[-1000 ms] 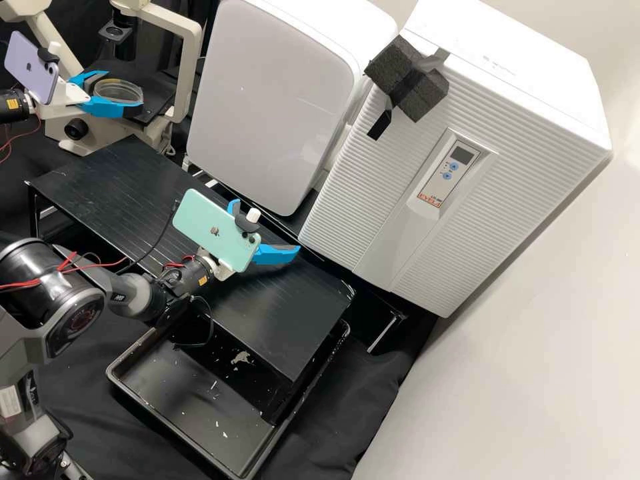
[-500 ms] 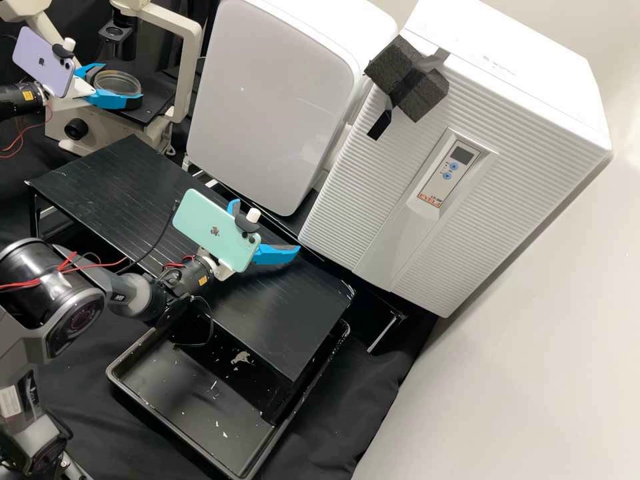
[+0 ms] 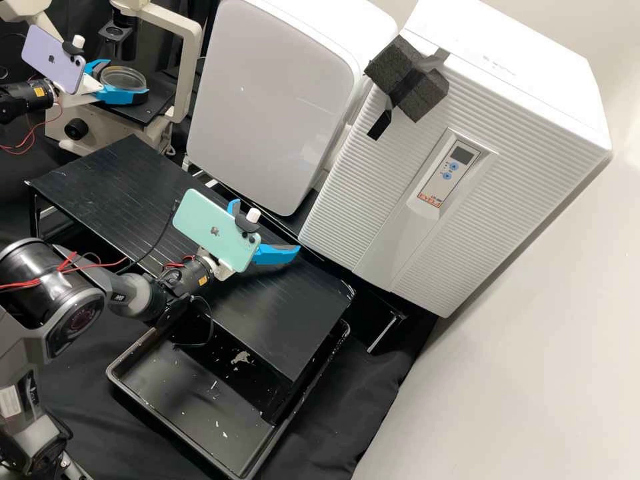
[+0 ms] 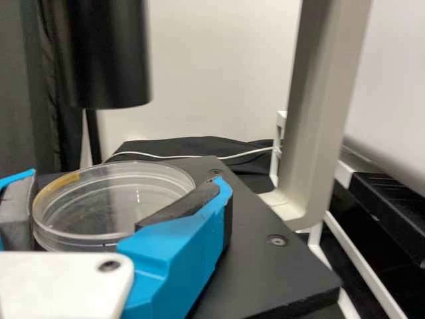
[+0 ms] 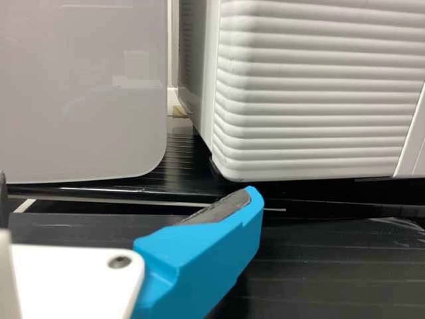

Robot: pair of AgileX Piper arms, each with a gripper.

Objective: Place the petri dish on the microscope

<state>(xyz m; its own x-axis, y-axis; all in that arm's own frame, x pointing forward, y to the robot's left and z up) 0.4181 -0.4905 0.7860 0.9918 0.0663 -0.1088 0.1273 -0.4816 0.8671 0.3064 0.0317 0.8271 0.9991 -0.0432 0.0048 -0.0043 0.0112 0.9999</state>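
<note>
One dish (image 3: pixel 123 78) shifted (one pincer (image 3: pixel 129 79), left, holding it).

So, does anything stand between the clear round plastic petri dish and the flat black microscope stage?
Nothing visible does. The left gripper holds the petri dish at the black stage, with no object seen between them. The smooth black cylinder hangs higher up, out of that path.
</note>
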